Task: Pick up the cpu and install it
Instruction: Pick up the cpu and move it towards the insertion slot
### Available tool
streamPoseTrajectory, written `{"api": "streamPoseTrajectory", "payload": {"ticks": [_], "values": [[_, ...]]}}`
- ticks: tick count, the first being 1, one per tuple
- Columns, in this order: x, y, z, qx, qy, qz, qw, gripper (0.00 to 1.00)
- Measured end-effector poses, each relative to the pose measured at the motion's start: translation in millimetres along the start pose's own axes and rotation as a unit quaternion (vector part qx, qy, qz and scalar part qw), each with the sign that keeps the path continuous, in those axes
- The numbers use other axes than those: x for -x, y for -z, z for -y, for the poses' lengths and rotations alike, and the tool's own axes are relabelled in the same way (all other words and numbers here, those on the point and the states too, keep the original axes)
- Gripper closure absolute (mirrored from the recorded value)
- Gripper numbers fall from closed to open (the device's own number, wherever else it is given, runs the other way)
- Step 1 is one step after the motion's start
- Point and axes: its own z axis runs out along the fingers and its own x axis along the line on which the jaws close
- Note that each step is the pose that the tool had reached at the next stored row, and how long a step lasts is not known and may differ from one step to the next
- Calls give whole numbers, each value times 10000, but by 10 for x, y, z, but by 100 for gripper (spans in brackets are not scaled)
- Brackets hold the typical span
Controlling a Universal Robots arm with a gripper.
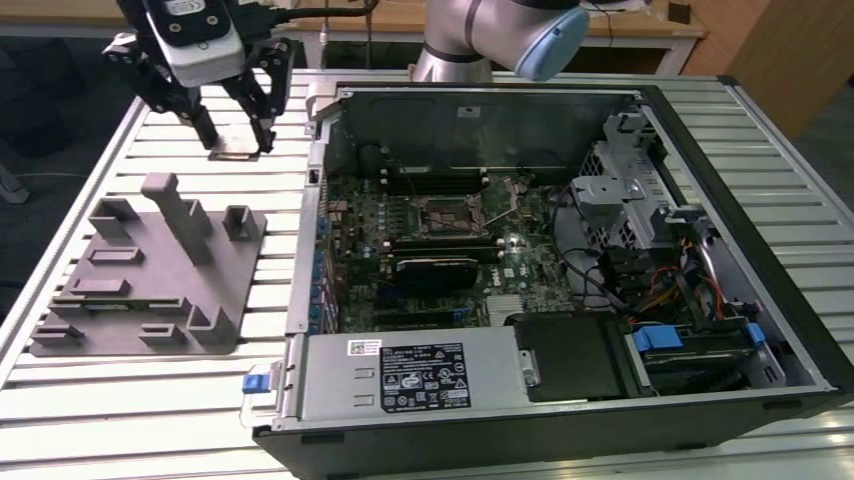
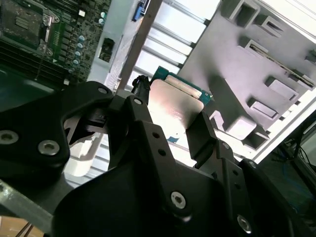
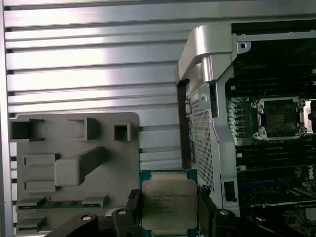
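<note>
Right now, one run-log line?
gripper: shut on flat square silver-topped cpu | cpu: held above slatted metal table | motherboard socket: empty

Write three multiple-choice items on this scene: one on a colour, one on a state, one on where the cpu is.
1. The fixture plate is: A red; B yellow; C grey.
2. The motherboard socket is: A empty; B filled; C under a heatsink.
3. The cpu is: A in the socket; B between the fingers of the gripper; C on the fixture plate.
Answers: C, its surface is plain grey; A, no chip sits in its open frame; B, the fingers clamp its edges.
</note>
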Motion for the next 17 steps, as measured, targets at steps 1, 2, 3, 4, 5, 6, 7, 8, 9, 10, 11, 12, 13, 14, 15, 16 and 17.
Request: {"api": "streamPoseTrajectory", "payload": {"ticks": [1,2,3,4,5,6,7,8,9,10,11,12,13,14,15,16,17], "values": [[27,-1,-3,0,0,0,10000,45],[53,-2,-7,0,0,0,10000,45],[77,-4,-10,0,0,0,10000,45],[102,-5,-13,0,0,0,10000,45],[126,-6,-16,0,1,0,10000,45],[150,-7,-19,0,1,0,10000,45],[174,-8,-22,0,0,0,10000,45],[199,-10,-26,0,0,0,10000,45],[225,-12,-29,0,0,0,10000,45],[250,-12,-32,0,0,0,10000,45],[274,-13,-35,-1,0,-1,10000,45],[299,-15,-39,0,0,0,10000,45],[323,-16,-42,0,0,0,10000,45],[348,-17,-45,0,0,0,10000,45],[374,-18,-48,0,0,0,10000,45],[401,-20,-52,0,1,0,10000,45],[425,-23,-56,0,0,0,10000,45]]}}
